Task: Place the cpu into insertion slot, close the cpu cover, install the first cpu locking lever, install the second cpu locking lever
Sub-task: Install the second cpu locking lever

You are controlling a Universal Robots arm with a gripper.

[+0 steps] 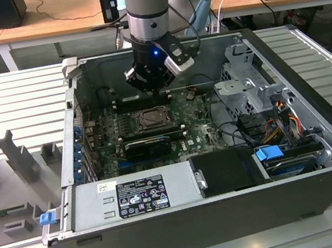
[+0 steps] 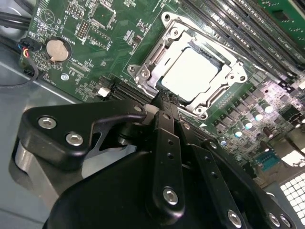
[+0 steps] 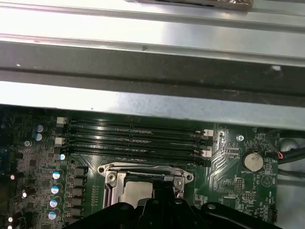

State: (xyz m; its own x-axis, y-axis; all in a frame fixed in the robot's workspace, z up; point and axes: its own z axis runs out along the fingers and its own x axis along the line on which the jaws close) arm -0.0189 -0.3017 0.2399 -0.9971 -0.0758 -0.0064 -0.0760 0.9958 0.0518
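Hanging over the open computer case (image 1: 322,135) on the slatted desk (image 1: 14,99), the gripper (image 1: 149,82) sits just above the socket in the exterior view. In the second wrist view the cpu (image 2: 190,74) lies flat in its slot, and the cpu cover (image 2: 183,71) looks closed down around it like a silver frame. The fingers (image 2: 164,107) look pressed close together with nothing between them, and their tip is right at the 6 o'clock edge of the cover. The memory slots (image 3: 133,136) lie at 12 o'clock from the socket in the first wrist view. I think a push that slides sideways could scrape the green board (image 2: 95,28), or slip off the thin metal edge.
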